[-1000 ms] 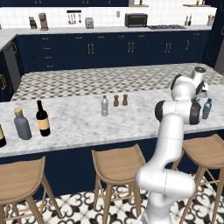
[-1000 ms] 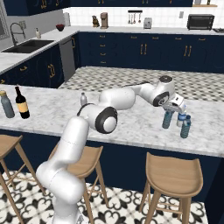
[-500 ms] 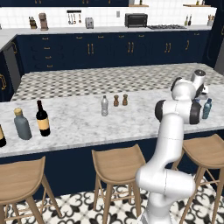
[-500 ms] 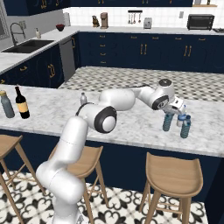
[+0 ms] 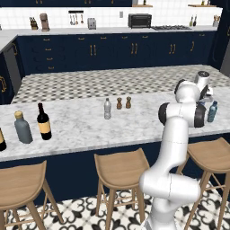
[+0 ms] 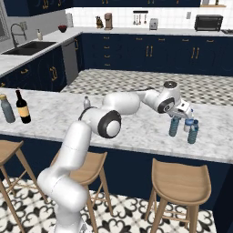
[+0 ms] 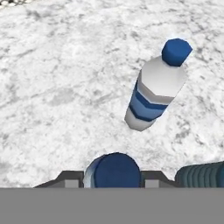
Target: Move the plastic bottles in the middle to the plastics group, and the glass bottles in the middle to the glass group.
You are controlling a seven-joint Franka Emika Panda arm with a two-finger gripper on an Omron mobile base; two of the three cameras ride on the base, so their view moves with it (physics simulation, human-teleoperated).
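The gripper (image 7: 117, 178) is straddling a translucent teal-blue plastic bottle (image 6: 174, 126), grip unclear; at nine o'clock, a clear greyish white-capped bottle (image 5: 107, 109) is waiting mid-counter.

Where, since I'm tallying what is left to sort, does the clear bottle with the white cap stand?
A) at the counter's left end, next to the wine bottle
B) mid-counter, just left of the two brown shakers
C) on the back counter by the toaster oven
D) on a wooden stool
B: the clear bottle stands upright on the marble counter, close beside the two brown shakers.
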